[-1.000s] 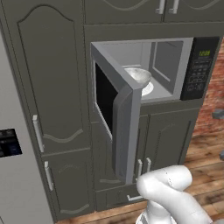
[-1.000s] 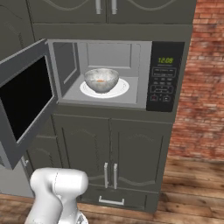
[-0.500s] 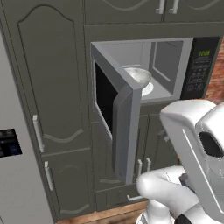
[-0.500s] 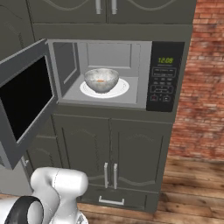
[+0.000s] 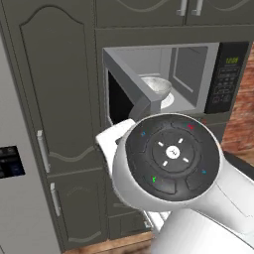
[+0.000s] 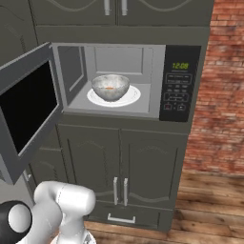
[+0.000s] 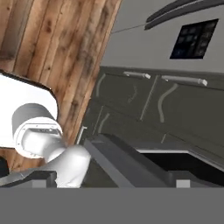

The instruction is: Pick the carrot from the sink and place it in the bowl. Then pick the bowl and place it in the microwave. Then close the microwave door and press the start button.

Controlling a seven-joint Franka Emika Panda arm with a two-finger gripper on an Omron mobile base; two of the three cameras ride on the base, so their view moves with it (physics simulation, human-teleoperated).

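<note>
The microwave stands open, its keypad with a green display on the right. Inside, the pale bowl sits on a white turntable plate, and a bit of the orange carrot shows in it. The microwave door is swung wide to the left. From the left, the bowl shows behind the door's edge. In the rolled hand view my gripper is open, its fingertips wide apart with nothing between them, close to the door's grey frame. The sink is out of view.
My arm's big white joint blocks the lower middle of the left base view. Dark cabinet doors lie under the microwave, a tall cabinet and a fridge panel to the left, a brick wall and wood floor to the right.
My arm has swung to the left; its large joint now covers the lower middle of the left base view. The bowl and the door have not moved, and the gripper stays open.
</note>
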